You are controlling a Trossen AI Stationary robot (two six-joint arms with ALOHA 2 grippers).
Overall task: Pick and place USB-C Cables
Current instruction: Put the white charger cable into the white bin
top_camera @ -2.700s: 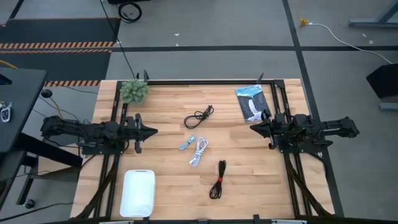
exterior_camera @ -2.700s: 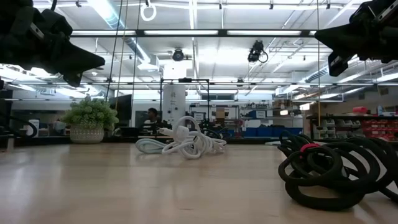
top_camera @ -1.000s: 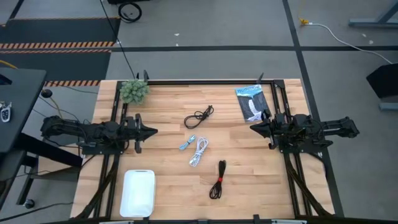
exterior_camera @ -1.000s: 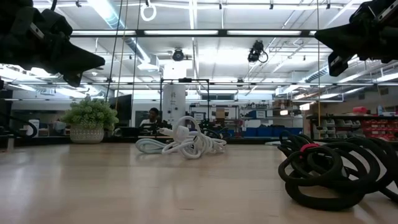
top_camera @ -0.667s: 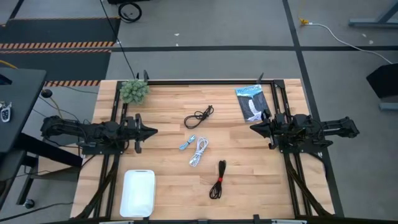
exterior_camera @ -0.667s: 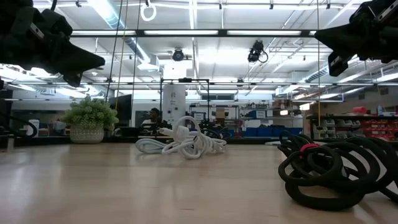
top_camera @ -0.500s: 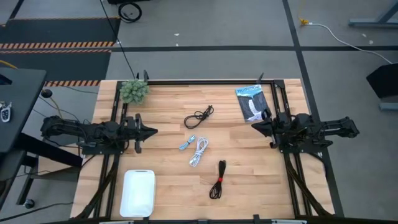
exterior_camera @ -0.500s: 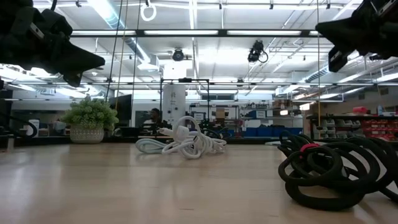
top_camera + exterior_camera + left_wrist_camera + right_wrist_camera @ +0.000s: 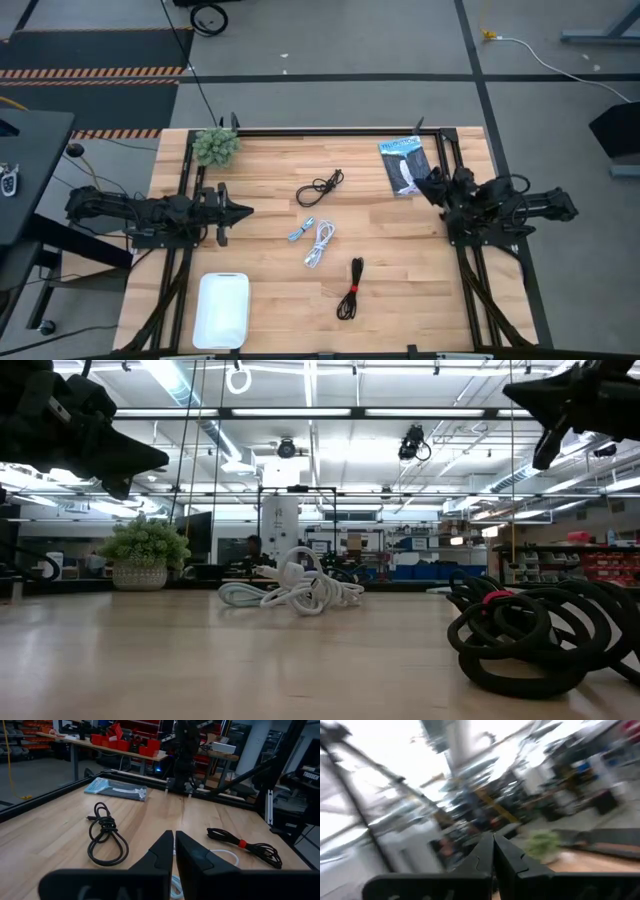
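cables (image 9: pixel 318 243): we see all four loose mid-bench, none picked yet
left pincer (image 9: pixel 246 210): fingers together, parked at left edge
right pincer (image 9: pixel 425 187): fingers together, raised over packet (image 9: pixel 403 164), likely repositioning

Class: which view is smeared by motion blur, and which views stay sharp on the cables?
Right wrist view: heavily smeared, only the shut right gripper crisp. Left wrist view: sharp on the looped black cable. High view: evenly lit, the white cable clear. Low view: bright ceiling-light glare.
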